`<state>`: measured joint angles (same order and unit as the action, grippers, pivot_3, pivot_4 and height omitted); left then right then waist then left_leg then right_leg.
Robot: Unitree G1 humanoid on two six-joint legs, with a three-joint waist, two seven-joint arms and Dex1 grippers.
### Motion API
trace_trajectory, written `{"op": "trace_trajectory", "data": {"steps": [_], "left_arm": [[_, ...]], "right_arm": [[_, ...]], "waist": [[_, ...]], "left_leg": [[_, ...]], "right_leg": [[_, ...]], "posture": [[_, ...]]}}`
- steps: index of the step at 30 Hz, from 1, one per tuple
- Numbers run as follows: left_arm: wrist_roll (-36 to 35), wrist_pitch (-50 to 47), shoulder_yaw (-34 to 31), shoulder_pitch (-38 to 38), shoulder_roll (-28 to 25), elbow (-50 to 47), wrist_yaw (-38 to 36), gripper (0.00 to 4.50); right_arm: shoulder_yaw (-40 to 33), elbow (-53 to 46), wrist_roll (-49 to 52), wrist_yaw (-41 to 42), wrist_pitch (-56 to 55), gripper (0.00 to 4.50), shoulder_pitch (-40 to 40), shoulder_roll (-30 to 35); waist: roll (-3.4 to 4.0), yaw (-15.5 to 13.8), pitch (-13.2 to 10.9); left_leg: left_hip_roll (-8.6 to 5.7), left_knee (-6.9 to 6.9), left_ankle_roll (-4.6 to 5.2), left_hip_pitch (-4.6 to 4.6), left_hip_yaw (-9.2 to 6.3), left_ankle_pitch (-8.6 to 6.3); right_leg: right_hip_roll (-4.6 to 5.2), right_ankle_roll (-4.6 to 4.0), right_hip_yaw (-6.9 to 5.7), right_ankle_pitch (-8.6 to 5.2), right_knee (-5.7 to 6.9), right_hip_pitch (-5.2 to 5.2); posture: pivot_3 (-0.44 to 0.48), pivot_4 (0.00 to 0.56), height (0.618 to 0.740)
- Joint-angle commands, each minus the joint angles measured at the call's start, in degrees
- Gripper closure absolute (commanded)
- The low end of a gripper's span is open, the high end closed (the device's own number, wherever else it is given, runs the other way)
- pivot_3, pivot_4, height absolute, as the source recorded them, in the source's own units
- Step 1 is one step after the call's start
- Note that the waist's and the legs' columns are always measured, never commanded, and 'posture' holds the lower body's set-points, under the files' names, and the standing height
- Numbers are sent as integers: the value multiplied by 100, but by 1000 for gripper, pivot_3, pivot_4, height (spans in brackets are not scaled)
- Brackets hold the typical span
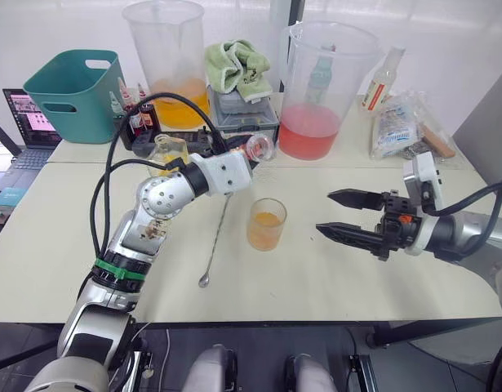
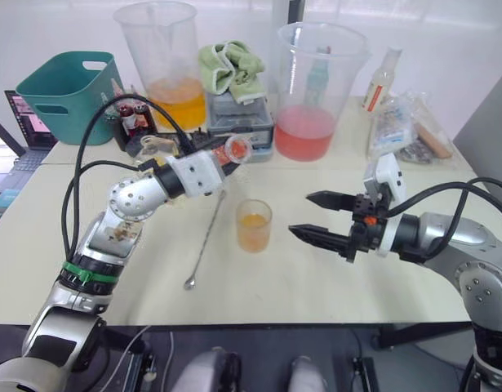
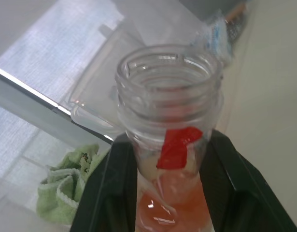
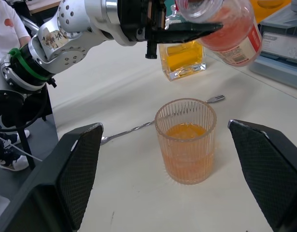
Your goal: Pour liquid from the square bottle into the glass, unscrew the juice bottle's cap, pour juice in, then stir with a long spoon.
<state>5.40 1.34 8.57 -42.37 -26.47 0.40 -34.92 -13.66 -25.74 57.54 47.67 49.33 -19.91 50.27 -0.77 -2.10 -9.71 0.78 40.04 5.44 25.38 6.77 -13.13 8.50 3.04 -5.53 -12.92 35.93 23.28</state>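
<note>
Up top from the head camera, the left pincer (image 1: 249, 155) is clamped on the juice bottle (image 1: 257, 149), tipped over with its open mouth at about 12 o'clock from the glass (image 1: 266, 224); glass sits mid-desk (image 1: 332, 278) with orange drink in it; long spoon (image 1: 215, 242) lies flat at its 9 o'clock; square bottle (image 1: 170, 152) stands behind the left arm; right pincer (image 1: 342, 214) hangs wide open at the glass's 3 o'clock.

Left wrist cam: capless bottle neck between the black fingers (image 3: 102, 188), pink-red juice (image 3: 175, 203) low inside.

Right wrist cam: glass sits between the spread fingers, touching neither.
</note>
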Motion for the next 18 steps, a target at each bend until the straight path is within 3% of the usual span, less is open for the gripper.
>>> {"op": "trace_trajectory", "data": {"steps": [1,10,18], "left_arm": [[-895,-1179,-635,-102,-40,-696,-188,3091],[-2164,-3254,-1502,561,-445,-1668,-337,3091],[-3144,-4513,-2376,1329,-1132,-2590,-398,3091]], "right_arm": [[36,111,-47,251,-146,95,-286,34],[451,639,-361,801,-252,95,-798,-46],[929,1174,-785,1337,-455,95,-1348,-263]], "waist": [[0,14,0],[0,73,0],[0,114,0]], "left_leg": [[0,-1,0,0,0,0],[1,-1,-5,-1,-1,3],[0,-5,-10,-1,-4,5]], "right_leg": [[-1,0,0,0,0,0],[-4,0,1,0,3,-1],[-4,0,0,0,-1,0]], "posture": [[0,150,739],[0,150,739],[0,150,739]]}}
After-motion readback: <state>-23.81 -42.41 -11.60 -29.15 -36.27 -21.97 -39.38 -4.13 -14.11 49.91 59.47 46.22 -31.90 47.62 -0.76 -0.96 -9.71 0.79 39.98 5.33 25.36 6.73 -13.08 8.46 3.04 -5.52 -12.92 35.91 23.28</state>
